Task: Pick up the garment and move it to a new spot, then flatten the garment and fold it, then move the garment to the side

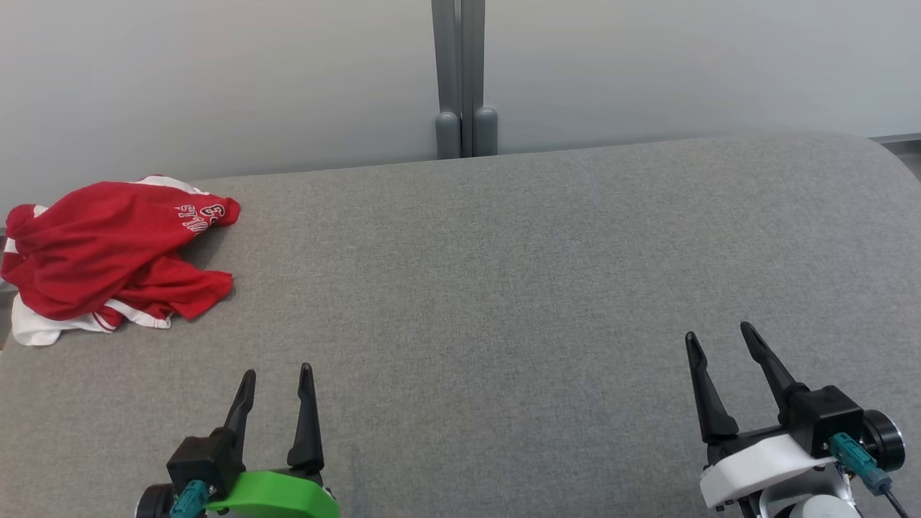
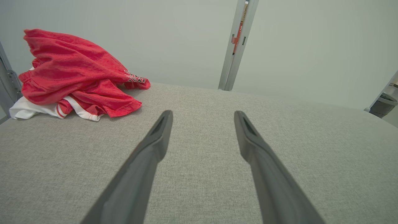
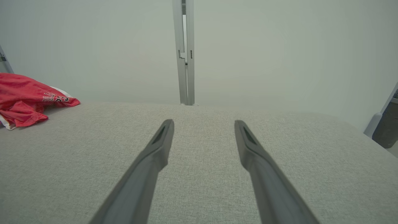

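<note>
Red-and-white garment (image 1: pixel 108 252) at ten o'clock — soft, floppy, I'd pinch a top fold. Left gripper (image 1: pixel 278 370), right gripper (image 1: pixel 718 331) both spread.

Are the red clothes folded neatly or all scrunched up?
Scrunched up. The garment lies in a lumpy heap on the grey table, red folds bunched over each other and white trim sticking out underneath.
</note>
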Motion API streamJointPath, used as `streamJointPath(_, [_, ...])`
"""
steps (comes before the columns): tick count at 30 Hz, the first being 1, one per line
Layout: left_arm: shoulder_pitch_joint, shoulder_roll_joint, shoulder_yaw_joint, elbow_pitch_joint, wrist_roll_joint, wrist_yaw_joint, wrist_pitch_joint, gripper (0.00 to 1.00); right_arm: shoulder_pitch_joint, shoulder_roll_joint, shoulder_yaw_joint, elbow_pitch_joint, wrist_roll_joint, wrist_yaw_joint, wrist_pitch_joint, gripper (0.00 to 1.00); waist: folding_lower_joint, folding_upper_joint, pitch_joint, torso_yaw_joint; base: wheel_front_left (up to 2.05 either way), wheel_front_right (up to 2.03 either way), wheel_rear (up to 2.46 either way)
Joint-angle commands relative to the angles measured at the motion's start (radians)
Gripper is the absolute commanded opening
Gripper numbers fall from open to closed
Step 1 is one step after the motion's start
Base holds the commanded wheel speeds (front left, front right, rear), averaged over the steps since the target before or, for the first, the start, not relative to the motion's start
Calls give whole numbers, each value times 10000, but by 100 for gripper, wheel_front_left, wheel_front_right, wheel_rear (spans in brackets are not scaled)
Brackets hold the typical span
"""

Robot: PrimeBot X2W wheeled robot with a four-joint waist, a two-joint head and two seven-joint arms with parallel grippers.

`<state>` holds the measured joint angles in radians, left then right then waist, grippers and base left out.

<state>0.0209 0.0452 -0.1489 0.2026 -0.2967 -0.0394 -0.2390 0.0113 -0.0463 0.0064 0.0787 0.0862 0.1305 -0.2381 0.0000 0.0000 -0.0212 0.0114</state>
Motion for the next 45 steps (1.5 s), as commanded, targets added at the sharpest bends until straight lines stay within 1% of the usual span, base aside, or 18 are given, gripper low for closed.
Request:
streamJointPath(1, [93,79,-29,7,217,48,-75,100,139,-55,11,-88,-213,4,-85,100,0,0,-1,4,0,0,0])
streamJointPath(13, [132,86,-166,72,896,79,-295,100,189,-64,65,-122,-1117,2,-286,100,0,0,-47,37,0,0,0])
streamJointPath(39, [112,83,-119,184,723,71,-258,100,191,-63,2,-30,-945,2,-285,100,0,0,-77,129,0,0,0])
streamJointPath(42, [54,83,-152,168,734,58,-258,100,256,-62,-107,-105,-950,2,-285,100,0,0,-65,337,0,0,0])
streamJointPath(45, [-105,83,-192,112,758,62,-258,100,354,-60,-278,-170,-933,1,-285,100,0,0,-19,857,0,0,0])
